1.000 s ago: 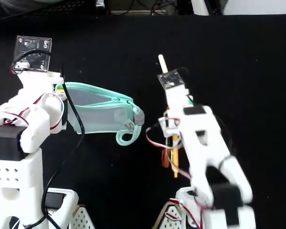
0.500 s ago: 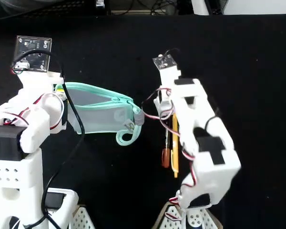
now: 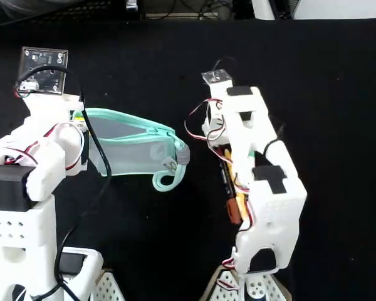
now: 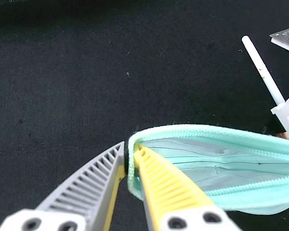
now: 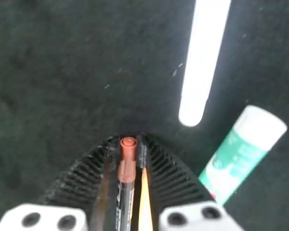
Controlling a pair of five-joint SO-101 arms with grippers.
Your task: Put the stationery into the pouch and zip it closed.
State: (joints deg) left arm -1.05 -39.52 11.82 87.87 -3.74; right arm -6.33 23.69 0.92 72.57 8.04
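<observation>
Teal pouch (image 4: 221, 163), left claw (image 4: 131, 148); pen (image 5: 126, 166), right claw (image 5: 129, 140)

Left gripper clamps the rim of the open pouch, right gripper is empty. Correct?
Not quite. The right gripper is not empty: the right wrist view shows it shut on a brown-capped pen. The left gripper does clamp the rim of the open pouch.

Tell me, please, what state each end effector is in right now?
Left end effector: closed, holding the pouch by its rim.
Right end effector: closed on the brown-capped pen.
</observation>
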